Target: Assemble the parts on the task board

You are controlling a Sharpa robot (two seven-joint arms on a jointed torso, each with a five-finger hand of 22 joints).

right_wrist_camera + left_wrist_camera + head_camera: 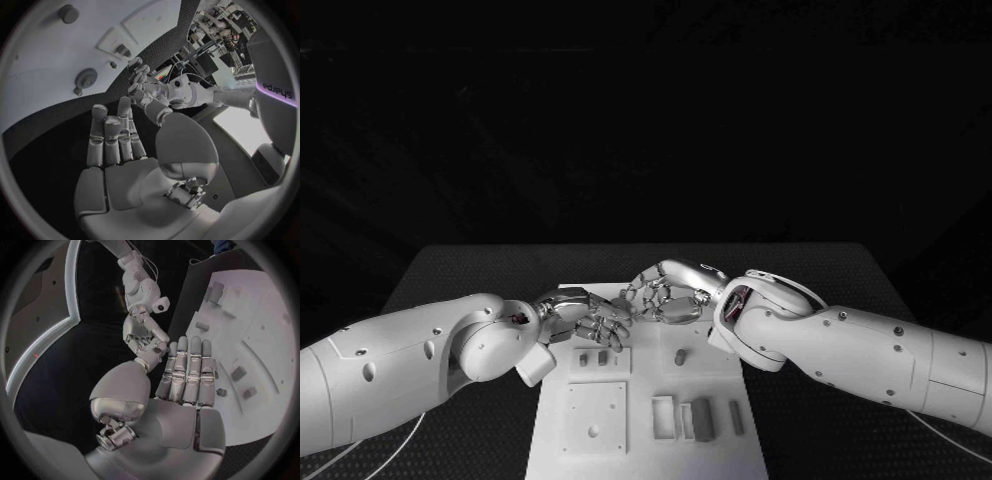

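Two silver many-fingered hands meet over your white rectangular task board point(639, 400), lying mid-way on the black textured surface point(473, 270) in a dark room. Left hand point(596, 322) and right hand point(668, 297) both spread, holding nothing. Several small grey parts point(704, 418) sit on the board. "sharpa" reads on a forearm point(279, 92).

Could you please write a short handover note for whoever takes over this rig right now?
Left hand: open, holds nothing, over the far end of the task board.
Right hand: open, holds nothing, over the same far end, close to the left hand.
Parts: a small peg stands mid-board; blocks lie at the near right.
Done: cannot tell whether anything is assembled.
Left: pick up the parts and fit them.
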